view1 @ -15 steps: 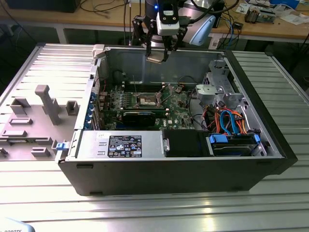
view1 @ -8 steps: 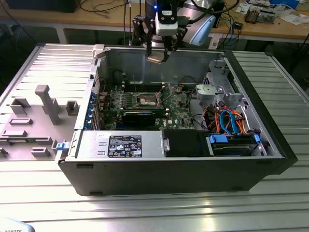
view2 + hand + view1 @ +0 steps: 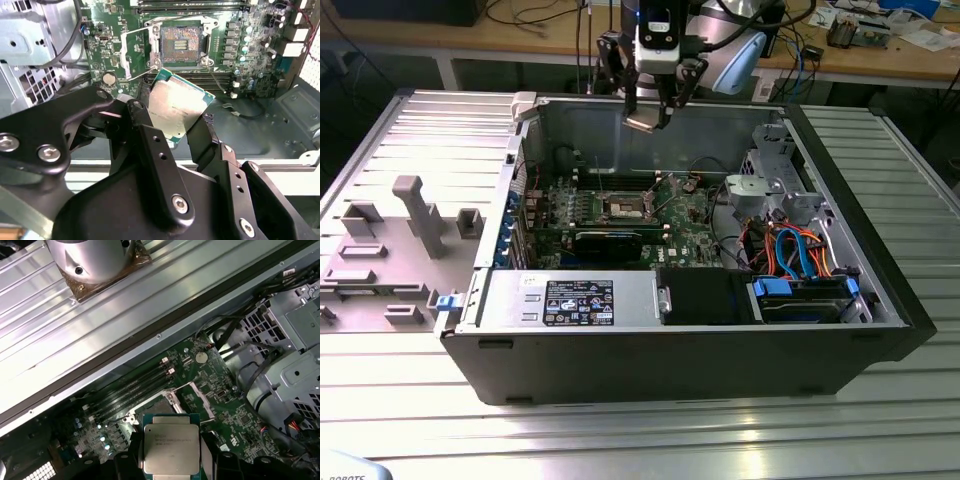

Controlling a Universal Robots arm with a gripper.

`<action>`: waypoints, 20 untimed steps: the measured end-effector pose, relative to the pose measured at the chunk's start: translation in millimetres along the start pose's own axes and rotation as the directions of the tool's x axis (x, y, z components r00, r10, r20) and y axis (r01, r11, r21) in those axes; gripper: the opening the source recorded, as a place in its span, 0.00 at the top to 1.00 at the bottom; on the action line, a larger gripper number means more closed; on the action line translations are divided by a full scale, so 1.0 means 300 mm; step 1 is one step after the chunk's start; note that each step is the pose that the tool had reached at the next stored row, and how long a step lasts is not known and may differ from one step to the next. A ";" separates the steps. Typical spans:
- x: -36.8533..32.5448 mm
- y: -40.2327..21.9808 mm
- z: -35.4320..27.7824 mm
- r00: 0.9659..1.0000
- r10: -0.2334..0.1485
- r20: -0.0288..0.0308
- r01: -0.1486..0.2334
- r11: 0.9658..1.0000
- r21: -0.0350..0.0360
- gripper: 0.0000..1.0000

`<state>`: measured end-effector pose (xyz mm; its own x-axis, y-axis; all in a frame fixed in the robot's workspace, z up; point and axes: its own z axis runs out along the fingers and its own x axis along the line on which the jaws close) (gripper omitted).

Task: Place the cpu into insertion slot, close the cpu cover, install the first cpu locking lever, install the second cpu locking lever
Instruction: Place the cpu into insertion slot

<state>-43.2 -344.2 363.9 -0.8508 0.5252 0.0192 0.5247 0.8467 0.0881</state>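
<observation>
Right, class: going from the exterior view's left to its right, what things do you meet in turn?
Grey blocks → blue clip → socket → drive cage. The gripper with the chip hangs over the socket, so it is left unplaced.

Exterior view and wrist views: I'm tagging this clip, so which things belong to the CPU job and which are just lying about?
Job in hand:
cpu, held in the jaws
insertion slot, empty

Lying about:
grey fixture blocks, at the exterior view's left
power supply
orange and blue cables
coin battery
</observation>
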 end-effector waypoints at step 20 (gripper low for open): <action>0.000 0.000 0.002 0.999 0.047 -0.003 -0.047 0.999 0.008 0.46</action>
<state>-43.2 -344.2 363.2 -0.8255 0.5638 0.0263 0.5639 0.8221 0.0787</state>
